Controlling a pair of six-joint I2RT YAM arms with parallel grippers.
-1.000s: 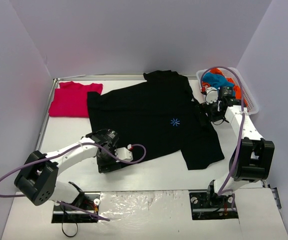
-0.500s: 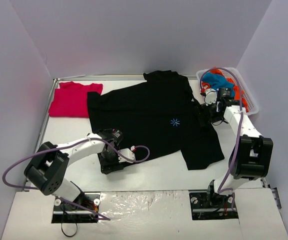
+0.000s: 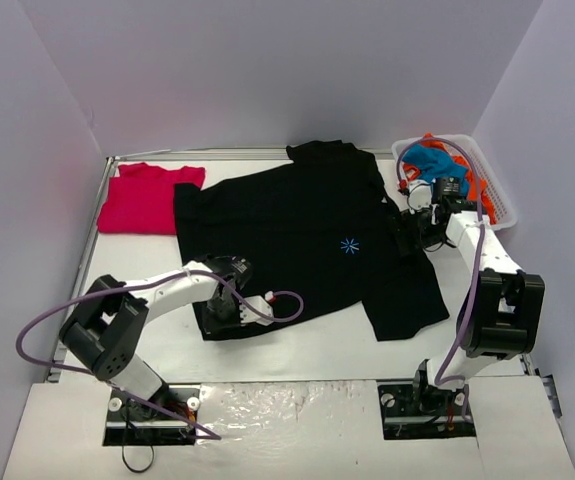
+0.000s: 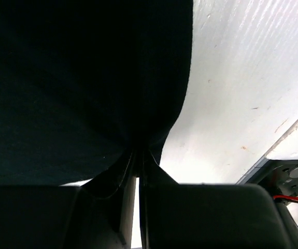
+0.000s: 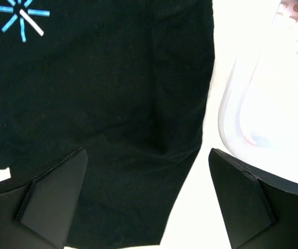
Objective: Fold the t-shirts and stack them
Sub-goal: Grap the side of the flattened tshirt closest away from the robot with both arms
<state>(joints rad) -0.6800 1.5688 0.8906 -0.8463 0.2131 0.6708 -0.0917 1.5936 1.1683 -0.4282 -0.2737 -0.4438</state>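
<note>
Black t-shirt: you see it spread flat across the middle of the white table, chest up, with its light-blue star mark right of centre.
Left gripper: your left wrist view shows what the overhead cannot. The fingers are pressed together on a pinch of the black cloth's edge, which puckers into folds between them.
Left arm from above: you only get the wrist lying low at the shirt's near-left corner, with the fingertips hidden beneath it.
Right gripper: your right wrist view shows the fingers spread wide with nothing between them, hanging over the shirt's right edge, and the basket just beside.
Basket contents: the overhead shows you a blue t-shirt and an orange t-shirt bundled inside. The wrist view catches only slivers of colour.
Red t-shirt: it lies folded flat at the far-left corner, touching the black sleeve, and only the overhead shows it.
Surface: white, with faint scuffs up close.
Room: plain pale lavender walls on three sides.
</note>
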